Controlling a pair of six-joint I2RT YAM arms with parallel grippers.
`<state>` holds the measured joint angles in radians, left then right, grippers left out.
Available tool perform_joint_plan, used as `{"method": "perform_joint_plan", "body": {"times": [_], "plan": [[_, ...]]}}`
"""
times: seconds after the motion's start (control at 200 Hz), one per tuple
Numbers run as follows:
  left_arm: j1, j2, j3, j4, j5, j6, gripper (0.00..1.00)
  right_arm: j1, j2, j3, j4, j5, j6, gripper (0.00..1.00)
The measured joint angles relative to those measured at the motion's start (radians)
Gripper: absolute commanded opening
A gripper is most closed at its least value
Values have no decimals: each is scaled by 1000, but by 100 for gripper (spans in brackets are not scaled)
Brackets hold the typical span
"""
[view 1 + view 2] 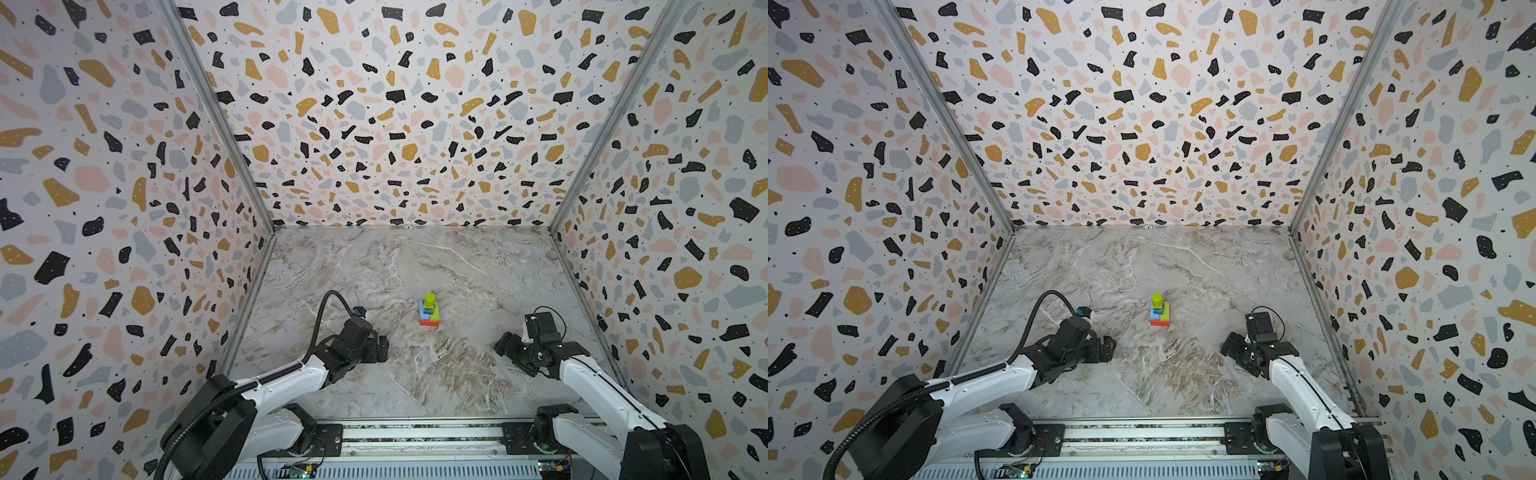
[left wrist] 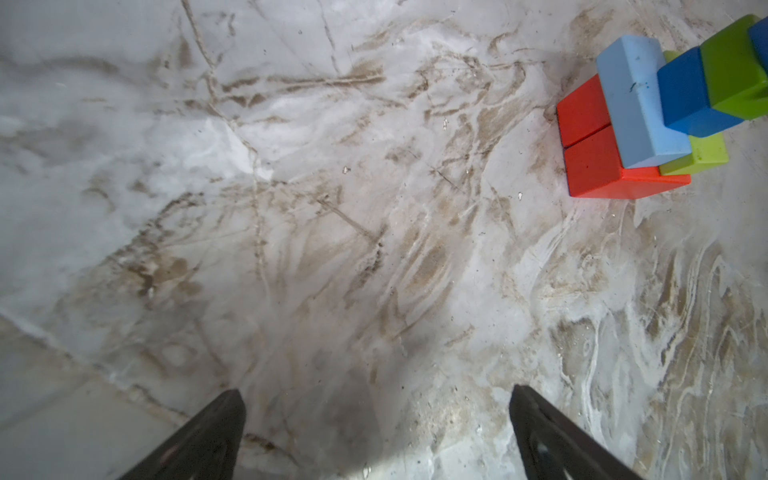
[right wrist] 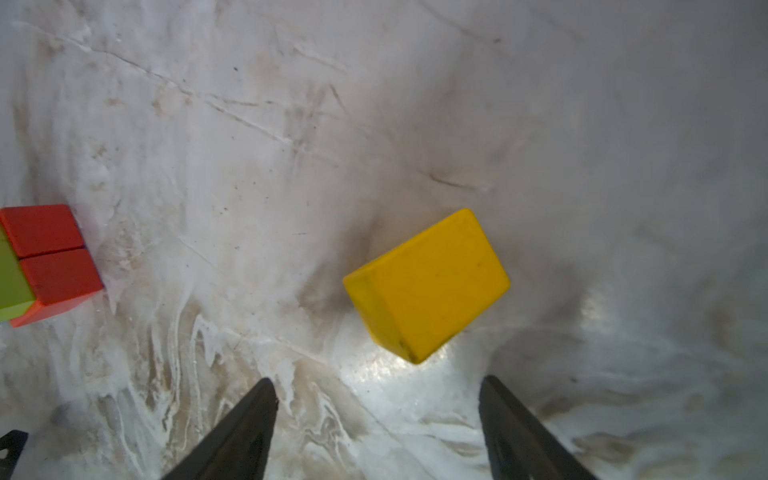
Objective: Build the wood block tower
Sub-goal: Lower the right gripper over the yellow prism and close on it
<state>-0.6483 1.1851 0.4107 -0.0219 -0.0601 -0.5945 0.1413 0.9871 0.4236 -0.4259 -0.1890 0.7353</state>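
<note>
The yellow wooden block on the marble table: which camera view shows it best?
The right wrist view: the yellow wooden block lies whole and sharp on the marble table, just ahead of the open right gripper. The left wrist view does not include it, and in both top views it is not visible.

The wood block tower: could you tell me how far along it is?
Done: the wood block tower stands on red slabs, lime cylinder uppermost. In hand: nothing; right gripper open near the loose yellow block, left gripper open. Left: stacking that block on top.
</note>
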Motion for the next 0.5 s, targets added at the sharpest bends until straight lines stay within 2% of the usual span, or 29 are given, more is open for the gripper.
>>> {"method": "perform_joint_plan", "body": {"times": [0.496], "plan": [[0, -14, 0, -9, -3, 0, 100, -26, 185, 101, 52, 25, -48, 78]]}}
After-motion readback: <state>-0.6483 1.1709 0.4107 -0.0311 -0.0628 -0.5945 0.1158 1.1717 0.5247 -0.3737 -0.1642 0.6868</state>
